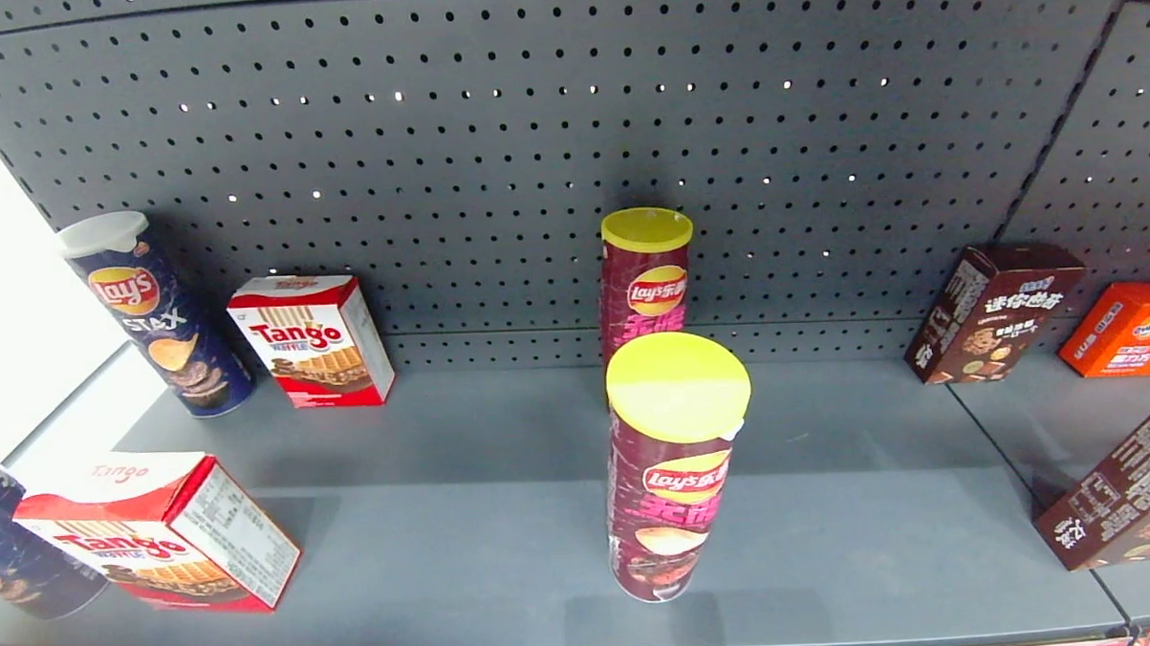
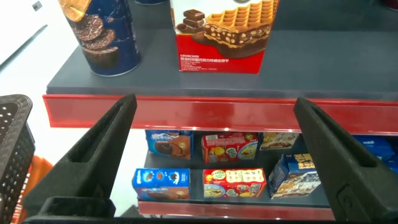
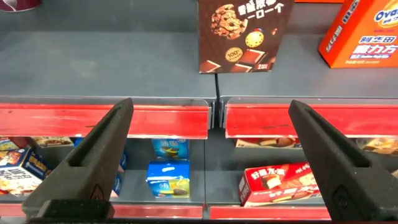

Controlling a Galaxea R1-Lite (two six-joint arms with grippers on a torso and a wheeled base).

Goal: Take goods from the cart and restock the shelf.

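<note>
On the grey shelf (image 1: 467,518) two maroon chip cans with yellow lids stand in the middle, one at the front (image 1: 674,468) and one behind it (image 1: 644,278). A blue chip can (image 1: 159,314) and a red-and-white wafer box (image 1: 313,342) stand at the back left. My left gripper (image 2: 216,106) is open and holds nothing, hanging in front of the shelf's red edge (image 2: 211,113), below a blue can (image 2: 102,34) and a wafer box (image 2: 222,34). My right gripper (image 3: 211,107) is open and holds nothing, in front of a brown cookie box (image 3: 244,34).
A second wafer box (image 1: 167,543) and a blue can (image 1: 14,558) sit at the front left. Brown cookie boxes (image 1: 991,310) (image 1: 1122,500) and an orange box (image 1: 1125,328) are at the right. Lower shelves hold small boxes (image 2: 231,183). A black basket (image 2: 15,149) is beside my left gripper.
</note>
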